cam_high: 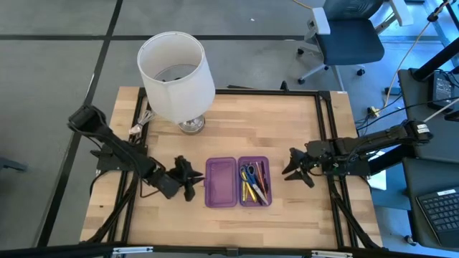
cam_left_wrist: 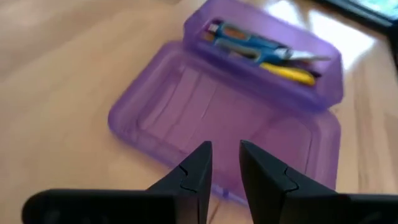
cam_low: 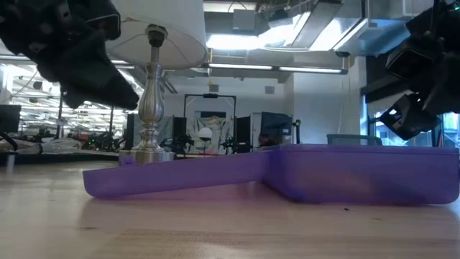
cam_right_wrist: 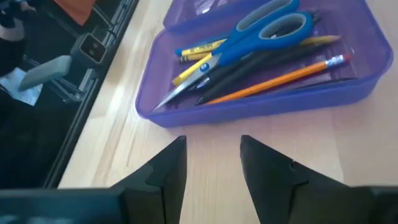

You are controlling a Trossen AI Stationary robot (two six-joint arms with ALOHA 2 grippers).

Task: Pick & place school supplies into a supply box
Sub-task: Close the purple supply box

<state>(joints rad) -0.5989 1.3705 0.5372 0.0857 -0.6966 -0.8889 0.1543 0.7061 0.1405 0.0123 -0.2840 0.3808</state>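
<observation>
Left hand [cam_high: 191,179] fingers a narrow gap apart, empty, just beside the supply box's [cam_high: 237,182] bare lid half. Right hand [cam_high: 292,168] spread, empty, near the other half. Box lies open flat on the counter [cam_high: 287,122]. Filled half holds blue-handled scissors [cam_right_wrist: 249,34], orange pencil [cam_right_wrist: 280,78], yellow and black pens. Lamp [cam_high: 177,79] stands behind the box.

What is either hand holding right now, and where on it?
Nothing. The left hand and the right hand are both empty, on either side of the open case; the supplies lie inside it.
</observation>
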